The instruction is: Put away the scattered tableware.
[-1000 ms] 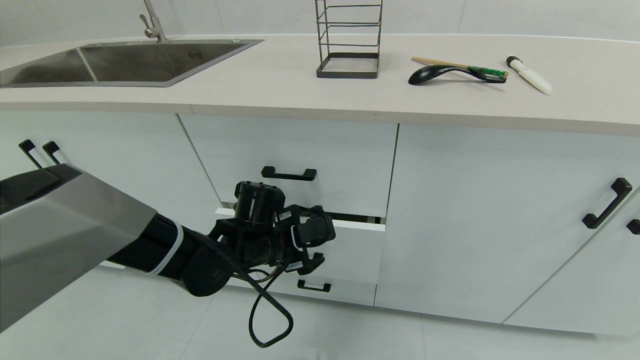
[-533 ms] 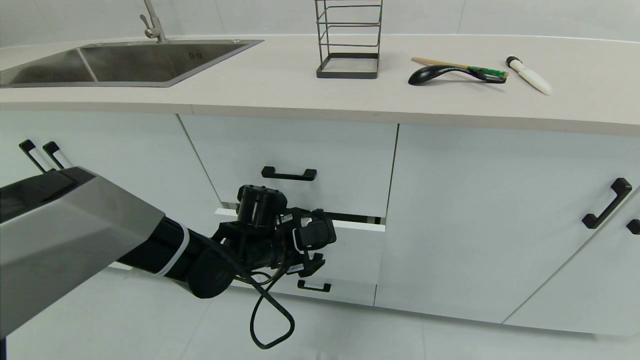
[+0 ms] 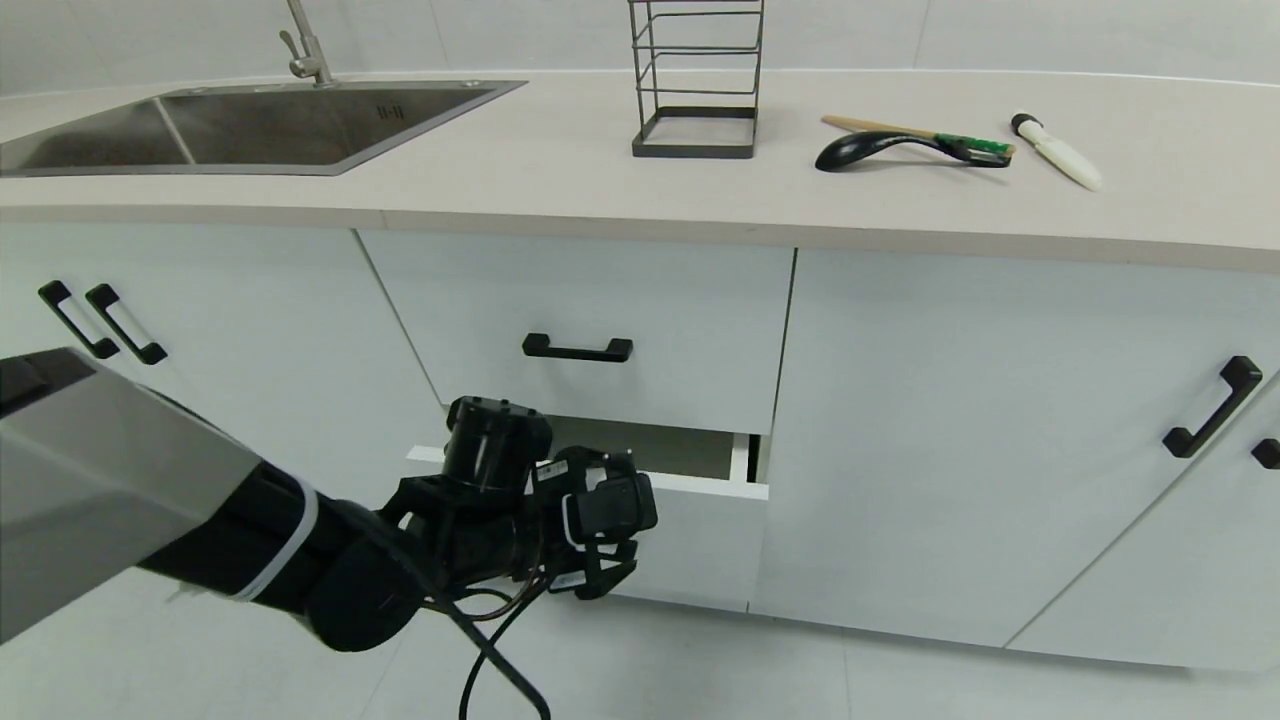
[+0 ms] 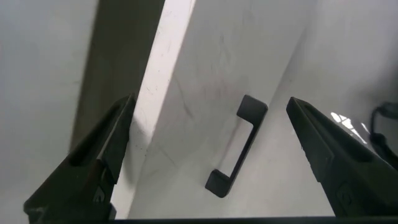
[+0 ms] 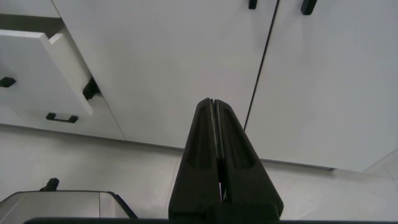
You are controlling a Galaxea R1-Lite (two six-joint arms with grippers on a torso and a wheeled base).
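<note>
Head view has the black spoon [image 3: 880, 148], wooden stick [image 3: 870, 124] and white-handled tool [image 3: 1060, 152] lying far right on the worktop [image 3: 560, 180], well apart from the partly open drawer [image 3: 690, 530] below. Our left pincer [image 4: 210, 109] hangs released before the drawer handle [image 4: 236, 149]; our right pincer [image 5: 212, 106] is clenched on nothing. We judge that drawer-opening is in hand. Next comes a fuller pull, then fetching the spoon.

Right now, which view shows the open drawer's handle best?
Left wrist view: the handle lies whole between open fingers. The left gripper covers it in the head view; the right wrist view catches one end.
</note>
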